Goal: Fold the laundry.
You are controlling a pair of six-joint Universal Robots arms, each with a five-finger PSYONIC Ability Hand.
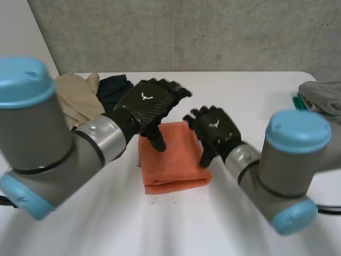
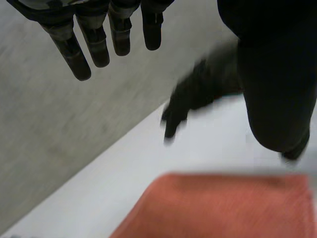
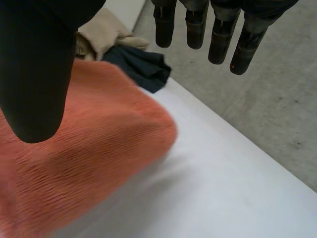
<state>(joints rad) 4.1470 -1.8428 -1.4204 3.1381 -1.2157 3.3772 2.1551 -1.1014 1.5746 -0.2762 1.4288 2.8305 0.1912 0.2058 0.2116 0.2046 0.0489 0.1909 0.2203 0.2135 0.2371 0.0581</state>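
A folded orange cloth [image 1: 173, 160] lies in the middle of the white table [image 1: 176, 224]. My left hand [image 1: 149, 104] hovers over the cloth's far left corner, fingers [image 2: 94, 44] straight and empty. My right hand [image 1: 216, 130] hangs over the cloth's right edge, also open, fingers [image 3: 218, 34] straight and holding nothing. The left wrist view has the orange cloth [image 2: 228, 208] below the palm and the right hand [image 2: 198, 94] beyond it. Under the thumb in the right wrist view lies the orange cloth [image 3: 84, 153].
A beige garment [image 1: 77, 96] and a dark garment [image 1: 113, 88] lie heaped at the table's far left. A grey cloth [image 1: 322, 96] over something green [image 1: 298, 101] sits at the far right edge. Behind the table stands a concrete wall.
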